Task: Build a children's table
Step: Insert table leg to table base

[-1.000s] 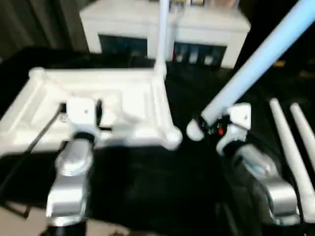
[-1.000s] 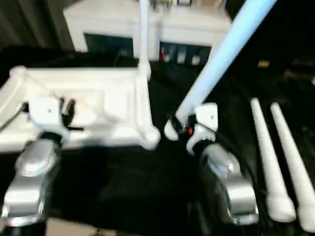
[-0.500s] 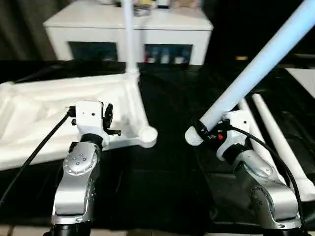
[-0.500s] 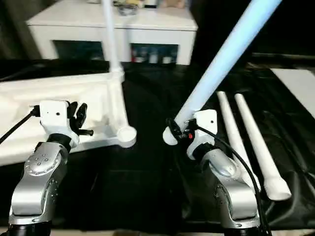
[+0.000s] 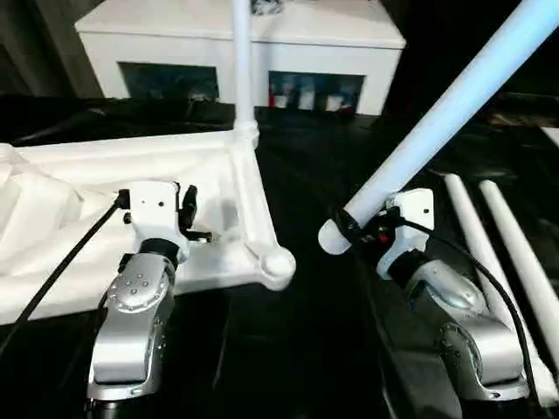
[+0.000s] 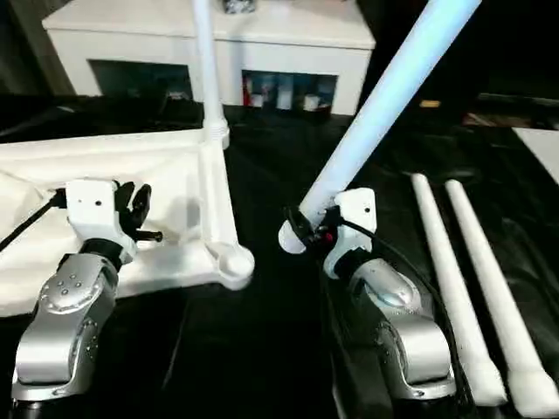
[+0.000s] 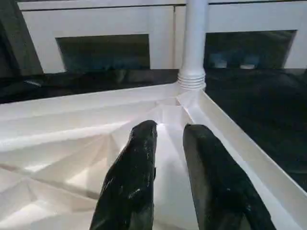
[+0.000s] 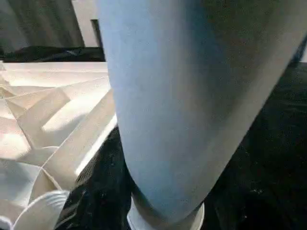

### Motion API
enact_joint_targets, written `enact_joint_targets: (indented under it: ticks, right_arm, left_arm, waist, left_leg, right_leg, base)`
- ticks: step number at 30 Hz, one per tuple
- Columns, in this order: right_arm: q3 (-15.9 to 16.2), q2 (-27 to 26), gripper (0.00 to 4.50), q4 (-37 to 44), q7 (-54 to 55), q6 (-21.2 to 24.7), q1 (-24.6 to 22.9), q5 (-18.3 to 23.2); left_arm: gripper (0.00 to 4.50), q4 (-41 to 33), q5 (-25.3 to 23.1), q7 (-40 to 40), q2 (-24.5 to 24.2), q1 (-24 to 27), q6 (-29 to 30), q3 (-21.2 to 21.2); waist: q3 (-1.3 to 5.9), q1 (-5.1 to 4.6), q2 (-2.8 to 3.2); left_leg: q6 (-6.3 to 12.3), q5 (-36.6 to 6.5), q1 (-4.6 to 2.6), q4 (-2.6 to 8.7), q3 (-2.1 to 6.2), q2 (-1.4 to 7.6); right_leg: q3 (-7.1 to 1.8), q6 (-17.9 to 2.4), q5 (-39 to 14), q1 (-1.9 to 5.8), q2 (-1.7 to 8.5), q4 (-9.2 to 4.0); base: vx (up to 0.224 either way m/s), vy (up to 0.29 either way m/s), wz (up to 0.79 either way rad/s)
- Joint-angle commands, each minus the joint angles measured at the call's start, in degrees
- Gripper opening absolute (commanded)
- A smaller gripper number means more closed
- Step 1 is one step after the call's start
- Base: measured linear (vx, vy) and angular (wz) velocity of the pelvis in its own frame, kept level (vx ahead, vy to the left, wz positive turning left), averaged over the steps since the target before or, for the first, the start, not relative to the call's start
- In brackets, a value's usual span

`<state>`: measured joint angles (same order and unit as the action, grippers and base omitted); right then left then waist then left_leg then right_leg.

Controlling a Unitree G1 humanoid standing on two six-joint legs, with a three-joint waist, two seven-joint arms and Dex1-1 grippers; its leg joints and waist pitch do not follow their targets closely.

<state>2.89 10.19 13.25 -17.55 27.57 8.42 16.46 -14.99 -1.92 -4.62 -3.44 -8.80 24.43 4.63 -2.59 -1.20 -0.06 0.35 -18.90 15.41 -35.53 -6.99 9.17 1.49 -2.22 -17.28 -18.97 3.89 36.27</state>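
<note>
The children's table is in parts: its white tabletop (image 5: 79, 209) lies ribbed side up on the black cloth at the left. One white leg (image 5: 242, 61) stands upright in the far corner socket. The near right corner socket (image 5: 276, 262) holds nothing. My right gripper (image 5: 356, 229) is shut on the thick end of a second leg (image 5: 454, 96), which slants up and to the right, its end a little right of that socket. Over the ribbed underside my left gripper (image 7: 169, 132) hovers open, with nothing between its fingers (image 7: 139, 158).
Two more white legs (image 5: 476, 236) (image 5: 528, 262) lie side by side on the black cloth to the right of my right arm. A white cabinet (image 5: 157, 35) with glass-fronted compartments stands behind the tabletop.
The whole picture has shifted and sharpened, so the camera has moved. The right gripper still holds its leg and the left stays over the tabletop.
</note>
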Motion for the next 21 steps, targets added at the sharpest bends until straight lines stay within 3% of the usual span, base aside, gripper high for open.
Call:
enact_joint_targets:
  ticks: [1,2,3,4,5,6,7,8,9,10,11,12,13,14,15,16,18,21]
  right_arm:
    - [-0.4,-0.5,1.82,1.5,-0.6,0.6,-0.5,1.7]
    - [-0.4,-0.5,1.82,1.6,-0.6,0.5,-0.5,1.7]
    - [-0.5,-0.5,1.82,2.3,-0.5,0.2,-0.5,1.6]
    - [-0.6,-0.6,1.82,2.7,-0.6,0.4,-0.6,2.0]
    - [-0.6,-0.6,1.82,2.9,-0.7,0.6,-0.7,2.2]
    - [-0.6,-0.6,1.82,3.0,-0.7,0.7,-0.8,2.2]
    - [-0.7,-0.6,1.82,3.0,-0.7,0.8,-0.9,2.2]
    - [-0.8,-0.5,1.82,3.0,-0.7,0.7,-1.0,2.1]
    - [-0.7,-0.4,1.82,2.9,-0.7,0.6,-1.2,2.0]
    - [-0.8,-0.4,1.82,3.0,-0.8,0.6,-1.3,2.0]
    - [-0.9,-0.3,1.82,3.2,-0.9,0.7,-1.5,2.1]
    - [-1.0,-0.3,1.82,3.3,-0.9,0.8,-1.6,2.3]
    - [-1.0,-0.2,1.82,3.4,-1.0,1.0,-1.6,2.6]
    - [-1.2,-0.2,1.82,3.5,-1.1,1.1,-1.7,2.8]
    - [-1.2,-0.2,1.82,3.5,-1.1,1.1,-1.7,2.8]
    - [-1.3,-0.1,1.82,3.4,-1.3,1.1,-1.6,2.5]
    - [-1.4,-0.1,1.82,3.3,-1.5,1.2,-1.5,2.4]
    - [-2.3,0.9,1.82,2.2,-1.8,1.8,-0.3,2.8]
  left_arm:
    - [1.16,-0.4,0.3,0.2,0.0,0.1,-0.1,-0.5]
    - [1.16,-0.4,0.3,0.2,0.0,0.1,-0.1,-0.5]
    - [1.16,-0.3,0.6,-0.1,0.1,0.0,-0.3,-0.6]
    - [1.16,-0.5,0.8,-0.3,0.0,0.2,-0.1,-0.7]
    - [1.16,-0.7,0.9,-0.5,-0.1,0.3,0.0,-0.8]
    - [1.16,-0.7,1.4,-1.0,0.0,0.6,0.1,-0.9]
    - [1.16,-0.7,1.6,-1.7,-0.3,0.9,-0.2,-1.2]
    - [1.16,-0.7,1.7,-2.3,-0.6,1.3,-0.5,-1.6]
    - [1.16,-0.7,1.7,-2.9,-0.9,1.6,-0.7,-2.0]
    - [1.16,-0.7,1.7,-3.5,-1.3,1.9,-0.9,-2.5]
    - [1.16,-0.9,1.5,-4.1,-1.7,2.3,-0.8,-2.9]
    - [1.16,-0.9,1.4,-4.5,-2.1,2.5,-0.6,-3.2]
    - [1.16,-0.8,1.3,-5.5,-2.9,2.7,-0.5,-4.0]
    - [1.16,-0.7,1.8,-6.9,-3.8,2.9,-0.5,-4.9]
    - [1.16,-0.7,1.8,-6.9,-3.9,2.9,-0.5,-5.0]
    - [1.16,-0.7,3.0,-9.1,-4.7,3.0,0.1,-5.9]
    - [1.16,-0.7,3.5,-10.2,-5.2,3.0,0.4,-6.4]
    - [1.36,-0.3,5.4,-14.9,-7.0,2.7,0.9,-7.9]
  waist:
    - [3.30,0.25,-0.29]
    - [3.19,1.24,-0.38]
    - [3.26,1.55,-1.23]
    - [3.42,4.40,-2.90]
    - [4.57,7.23,-0.89]
    - [4.66,8.05,-0.06]
    - [5.51,7.10,3.17]
    - [5.00,3.28,4.48]
    - [5.65,2.98,2.81]
    - [4.76,4.78,3.04]
    - [4.83,5.04,1.04]
    - [3.92,5.33,-0.51]
    - [3.85,5.61,-0.64]
    - [4.01,5.71,-0.45]
    - [3.87,5.38,-0.20]
    - [3.64,5.25,0.07]
    - [2.98,3.80,-0.08]
    - [2.55,2.76,-0.40]
  left_leg:
    - [6.60,17.3,-4.44,3.19,-1.93,0.91]
    - [3.44,14.0,-5.45,3.29,-3.52,-0.33]
    - [2.61,11.8,-2.89,2.81,-4.17,-2.08]
    - [3.64,4.8,5.14,-0.42,-2.87,-4.26]
    - [2.71,3.9,8.14,-4.62,0.72,-0.13]
    - [0.20,6.1,9.55,-4.56,2.23,2.44]
    - [-1.08,26.2,6.26,-0.43,2.32,3.80]
    - [4.74,58.2,-3.44,-1.25,8.14,8.38]
    - [6.87,71.5,-4.89,-2.55,9.43,10.24]
    - [5.55,80.3,-1.80,-3.34,6.44,7.33]
    - [2.12,66.3,0.21,-3.51,2.79,1.57]
    - [0.15,46.8,2.39,-1.88,0.62,-0.79]
    - [-0.38,38.5,3.25,-1.08,0.39,-0.89]
    - [-1.50,25.0,3.98,0.26,0.39,-0.35]
    - [-2.48,16.7,4.38,1.52,0.59,0.31]
    - [-3.06,13.2,4.36,2.05,0.59,0.55]
    - [-4.11,1.6,4.42,3.51,0.25,1.23]
    - [-4.54,-5.8,4.55,4.15,-0.21,1.42]
  right_leg:
    - [-2.64,-17.6,12.0,0.83,-1.81,-0.74]
    - [-3.65,-17.0,15.1,1.13,-2.34,-0.51]
    - [-5.60,-16.6,17.3,4.04,-2.88,-0.74]
    - [-9.96,-17.4,23.7,10.90,-0.48,-2.39]
    - [-15.15,-21.7,47.2,12.62,5.86,-2.35]
    - [-14.97,-21.3,60.2,12.15,5.06,-0.54]
    - [-6.83,-12.3,63.6,6.42,-3.34,6.58]
    - [-2.54,-3.5,21.5,-7.01,-1.25,6.58]
    - [-2.95,-1.0,15.0,-7.73,1.73,4.94]
    - [-2.48,2.1,18.8,-7.42,2.86,2.65]
    - [-2.45,0.0,26.4,-5.50,1.72,-0.42]
    - [-3.21,-3.1,27.2,-3.06,1.22,-0.75]
    - [-3.58,-3.9,25.2,-2.01,1.57,-1.07]
    - [-3.97,-4.7,20.1,-0.73,2.26,-1.51]
    - [-3.79,-5.8,15.9,-0.16,2.52,-1.99]
    - [-3.61,-6.2,13.4,-0.28,2.51,-2.32]
    - [-3.42,-7.1,3.5,-0.51,2.40,-3.63]
    - [-3.51,-5.9,-7.3,-1.00,2.35,-4.73]
  base:
    - [0.137,-0.009,-0.20]
    - [0.119,-0.019,-0.45]
    - [0.119,-0.019,-0.45]
    - [0.097,0.047,-0.22]
    - [0.011,0.123,0.24]
    - [0.011,0.123,0.24]
    - [-0.100,0.130,0.19]
    - [0.000,0.000,0.00]
    - [0.000,0.000,0.00]
    - [0.000,0.000,0.00]
    - [-0.128,0.050,0.16]
    - [-0.128,0.050,0.16]
    - [-0.088,0.027,0.13]
    - [-0.086,-0.030,0.03]
    - [-0.086,-0.030,0.03]
    - [-0.125,-0.041,0.00]
    - [-0.113,-0.042,0.04]
    - [-0.088,-0.047,0.04]
